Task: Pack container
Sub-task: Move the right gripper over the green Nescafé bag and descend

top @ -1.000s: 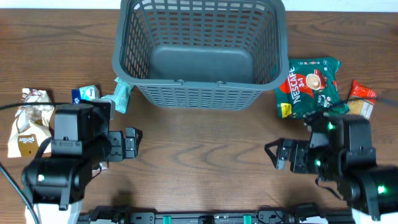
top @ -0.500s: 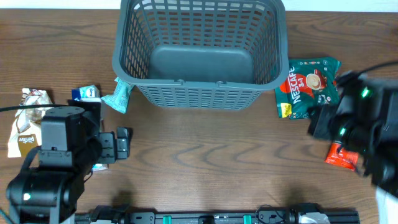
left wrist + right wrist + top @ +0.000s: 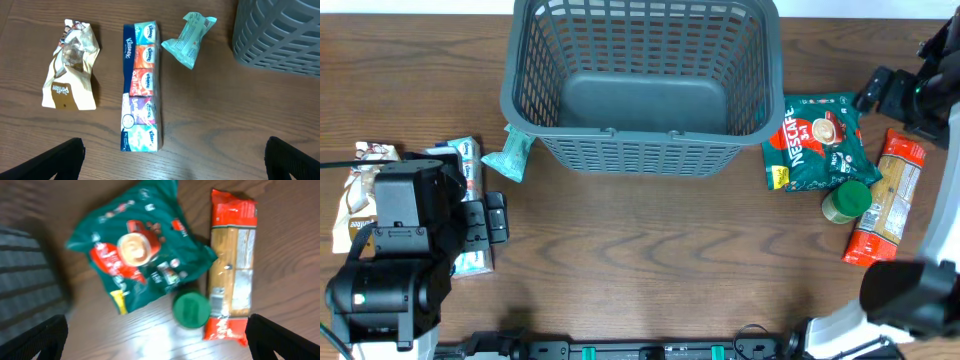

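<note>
With jaws spread wide, the left gripper (image 3: 175, 155) hovers off the container's (image 3: 638, 134) near-left corner, the right gripper (image 3: 157, 335) beside its right wall.

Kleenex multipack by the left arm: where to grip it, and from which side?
Take the Kleenex multipack across its narrow width at about mid-length, coming straight down from above. It lies flat and long, with bare table along both long edges there. The teal packet crowds only its far end, and the beige bag lies apart on the other side.
</note>
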Available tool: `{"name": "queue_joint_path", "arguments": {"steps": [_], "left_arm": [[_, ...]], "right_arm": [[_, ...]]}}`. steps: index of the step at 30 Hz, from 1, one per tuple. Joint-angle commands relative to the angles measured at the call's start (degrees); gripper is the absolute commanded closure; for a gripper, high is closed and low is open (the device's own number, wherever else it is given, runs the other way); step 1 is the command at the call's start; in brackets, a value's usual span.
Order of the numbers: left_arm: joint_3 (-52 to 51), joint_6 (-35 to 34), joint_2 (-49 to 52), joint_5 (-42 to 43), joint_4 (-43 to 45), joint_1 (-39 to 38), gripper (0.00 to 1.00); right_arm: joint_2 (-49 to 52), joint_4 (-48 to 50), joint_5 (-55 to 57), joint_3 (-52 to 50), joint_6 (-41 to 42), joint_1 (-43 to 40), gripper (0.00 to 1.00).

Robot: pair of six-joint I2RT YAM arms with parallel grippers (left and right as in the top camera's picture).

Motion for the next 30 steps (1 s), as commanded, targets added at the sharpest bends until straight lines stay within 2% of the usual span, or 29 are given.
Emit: {"name": "queue_joint_path", "arguments": {"steps": [1, 8, 17, 25, 30], "left_arm": [[0.79, -0.94, 0.46, -1.11, 0.59, 0.31, 0.01], [0.79, -0.92, 1.57, -1.11, 1.42, 0.31, 0.01], [0.79, -1.53, 2.34, -1.11, 4.22, 0.31, 0.01], [0.79, -2.69, 3.41, -1.11, 7.45, 0.31, 0.01], [0.79, -3.10, 5.60, -1.11, 7.43, 0.28, 0.01]], "right_arm": [[5.20, 1.70, 0.74, 1.42, -9.31, -2.82, 0.01], [15.93, 9.18, -0.15, 1.40, -19.65, -3.82, 0.01], [26.73, 10.73, -15.96, 1.40, -32.46, -3.34, 0.01], [32.41, 10.95, -23.04, 1.38, -38.03, -3.48, 0.01], [37.99, 11.61, -27.19, 1.16, -37.57, -3.32, 0.01]]}}
